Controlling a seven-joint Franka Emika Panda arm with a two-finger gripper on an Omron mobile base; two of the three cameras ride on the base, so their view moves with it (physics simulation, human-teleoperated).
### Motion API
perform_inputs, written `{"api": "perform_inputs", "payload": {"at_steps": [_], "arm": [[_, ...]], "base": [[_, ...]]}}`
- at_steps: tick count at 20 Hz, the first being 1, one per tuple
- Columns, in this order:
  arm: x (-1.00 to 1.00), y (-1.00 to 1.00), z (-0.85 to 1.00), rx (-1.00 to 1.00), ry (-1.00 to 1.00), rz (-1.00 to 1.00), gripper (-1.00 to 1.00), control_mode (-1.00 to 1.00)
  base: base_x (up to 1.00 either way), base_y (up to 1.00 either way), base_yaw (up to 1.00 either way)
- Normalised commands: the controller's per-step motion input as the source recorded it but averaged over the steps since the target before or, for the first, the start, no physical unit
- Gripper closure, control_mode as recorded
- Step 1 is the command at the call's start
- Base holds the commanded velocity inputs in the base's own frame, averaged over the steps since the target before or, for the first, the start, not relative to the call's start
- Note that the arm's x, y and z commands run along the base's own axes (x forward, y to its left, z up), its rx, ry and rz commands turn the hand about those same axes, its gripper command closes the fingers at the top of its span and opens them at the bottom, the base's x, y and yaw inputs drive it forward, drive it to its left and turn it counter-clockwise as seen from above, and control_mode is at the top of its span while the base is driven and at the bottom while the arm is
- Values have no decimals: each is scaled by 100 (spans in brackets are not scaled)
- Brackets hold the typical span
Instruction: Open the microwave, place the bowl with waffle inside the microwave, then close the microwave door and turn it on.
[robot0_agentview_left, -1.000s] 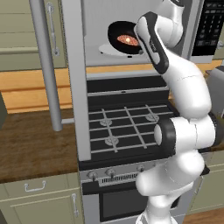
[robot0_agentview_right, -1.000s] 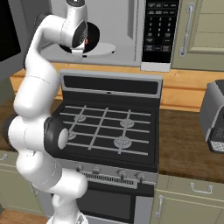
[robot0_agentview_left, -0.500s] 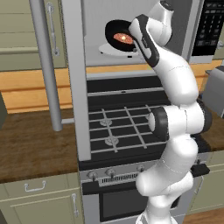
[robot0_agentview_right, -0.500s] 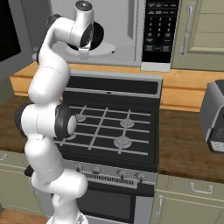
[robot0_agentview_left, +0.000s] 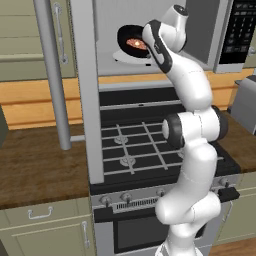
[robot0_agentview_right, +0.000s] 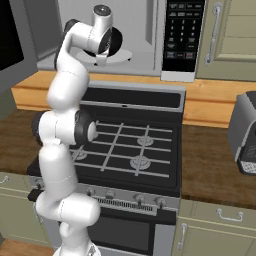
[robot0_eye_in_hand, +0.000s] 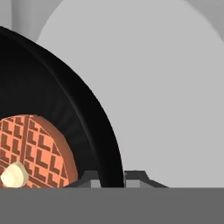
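Observation:
The microwave (robot0_agentview_left: 210, 30) stands open above the stove, its black button panel (robot0_agentview_right: 181, 35) on the right. Its door (robot0_agentview_left: 86, 100) is swung out to the left, the long bar handle (robot0_agentview_left: 52, 75) facing left. The black bowl with waffle (robot0_agentview_left: 132, 42) hangs over the white turntable (robot0_agentview_left: 125, 56) inside the cavity; whether it touches the plate I cannot tell. My gripper (robot0_eye_in_hand: 111, 179) is shut on the bowl's right rim (robot0_eye_in_hand: 87, 109), one fingertip on each side. The waffle (robot0_eye_in_hand: 35, 148) lies in the bowl. From the right, the hand (robot0_agentview_right: 102, 37) covers most of the bowl (robot0_agentview_right: 117, 42).
A black gas stove (robot0_agentview_left: 135, 145) with oven lies directly below the microwave. A grey coffee machine sits on the wooden counter (robot0_agentview_right: 210, 170) at the right. The open door's black glass (robot0_agentview_right: 10, 35) blocks the left side. Beige cabinets (robot0_agentview_right: 232, 35) flank the microwave.
The arm has reached further in and carried the bowl a little left and deeper over the turntable. The grip on the rim has stayed the same.

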Motion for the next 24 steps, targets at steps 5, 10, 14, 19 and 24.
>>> {"api": "perform_inputs", "payload": {"at_steps": [5, 10, 14, 19, 24], "arm": [[58, 0, -23, 0, 0, 0, -100, -100], [35, -5, -23, 0, 0, 0, -100, -100], [8, -19, -20, 1, -3, 0, -100, -100], [-86, -70, 0, 20, -26, 0, -100, -100], [-100, -61, 0, 17, -38, 2, -100, -100]], "base": [[0, 0, 0], [0, 0, 0], [0, 0, 0], [0, 0, 0], [0, 0, 0]]}}
